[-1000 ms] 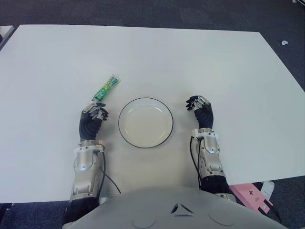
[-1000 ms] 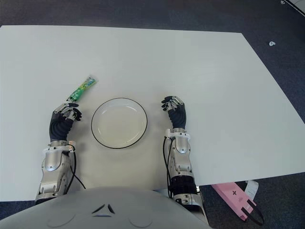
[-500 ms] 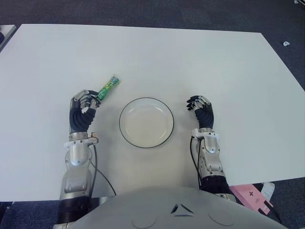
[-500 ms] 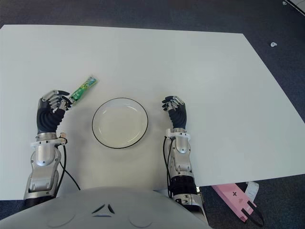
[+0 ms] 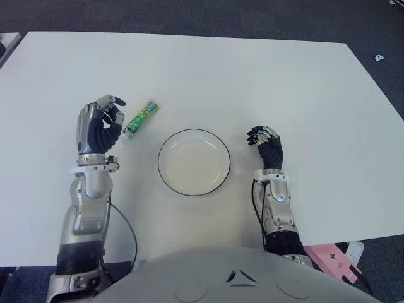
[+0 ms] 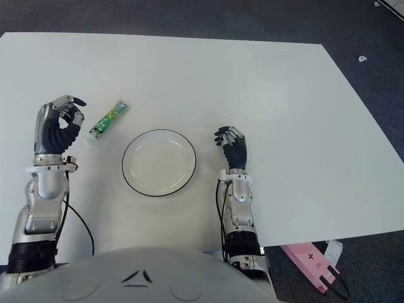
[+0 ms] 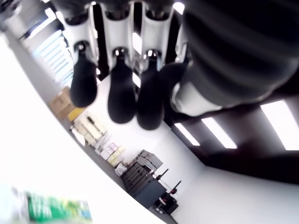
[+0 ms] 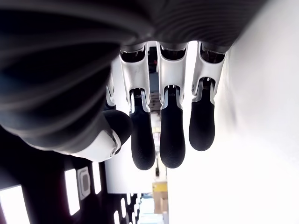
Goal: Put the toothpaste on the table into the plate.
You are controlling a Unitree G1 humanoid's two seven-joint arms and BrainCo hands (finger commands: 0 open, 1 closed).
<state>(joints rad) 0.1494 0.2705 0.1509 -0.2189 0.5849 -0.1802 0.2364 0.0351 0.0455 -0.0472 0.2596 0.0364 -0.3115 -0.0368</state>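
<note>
Fingers (image 5: 112, 101) of the left hand (image 5: 95, 129) are loosely curled with the thumb drawn toward them, and they hold nothing; the left wrist view shows bare fingertips with the green tube lying free on the white surface beyond them. The toothpaste (image 5: 139, 118) lies on the counter (image 5: 265, 76) just beside that hand, on the side toward the plate (image 5: 194, 162), apart from the fingertips. Its long axis runs on a diagonal, the cap end pointing toward the counter's near left corner and the crimped end toward the far right corner. It sits between the left hand and the plate, closer to the far edge than the plate, and outside the rim. The left hand is much the nearer; the right hand (image 5: 267, 145) shows on the plate's other side, fingers half-curled and empty.

Against the earlier frames, the left hand has risen and swung out toward the counter's left edge, from just below the cap to alongside the tube. Tube, plate and right hand have not shifted.
</note>
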